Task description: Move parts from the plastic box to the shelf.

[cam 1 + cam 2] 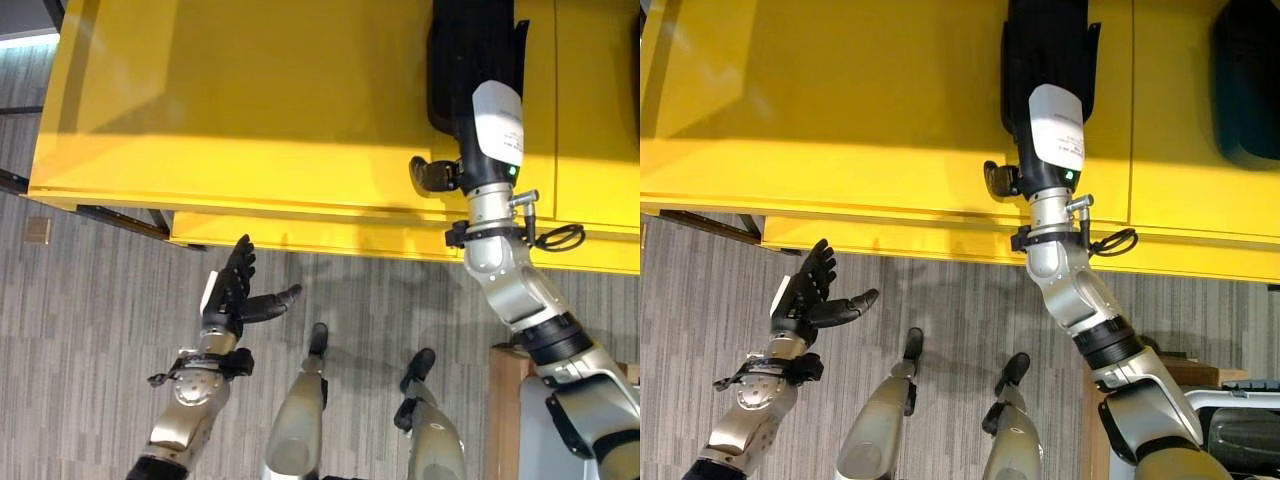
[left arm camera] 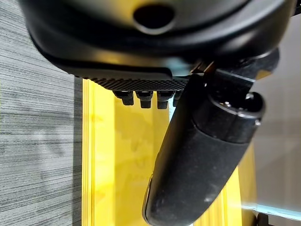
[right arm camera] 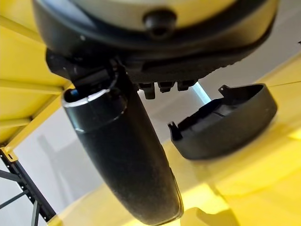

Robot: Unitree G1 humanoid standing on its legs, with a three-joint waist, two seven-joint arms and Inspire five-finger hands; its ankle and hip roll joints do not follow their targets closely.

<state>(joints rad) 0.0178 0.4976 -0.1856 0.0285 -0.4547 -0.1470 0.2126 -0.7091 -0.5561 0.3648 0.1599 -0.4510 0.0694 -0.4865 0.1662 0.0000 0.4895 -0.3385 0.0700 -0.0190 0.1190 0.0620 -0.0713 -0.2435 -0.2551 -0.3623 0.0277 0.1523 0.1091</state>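
Observation:
The yellow shelf (image 1: 250,120) runs across the top of the eye views. My right hand (image 1: 485,150) reaches over its front edge, fingers stretched out over a black moulded part (image 1: 450,60) that lies on the shelf. In the right wrist view that hand's thumb (image 3: 122,160) stands free, and a black dish-shaped part (image 3: 225,122) rests on the yellow surface past the fingertips, with nothing gripped. My left hand (image 1: 232,295) hangs open and empty over the floor in front of the shelf, its thumb (image 2: 197,160) spread.
A second dark part (image 1: 1245,80) lies on the shelf at the far right. A pale plastic box (image 1: 1240,398) with dark contents sits at the lower right beside a wooden stand (image 1: 503,410). Grey striped floor (image 1: 90,330) lies before the shelf.

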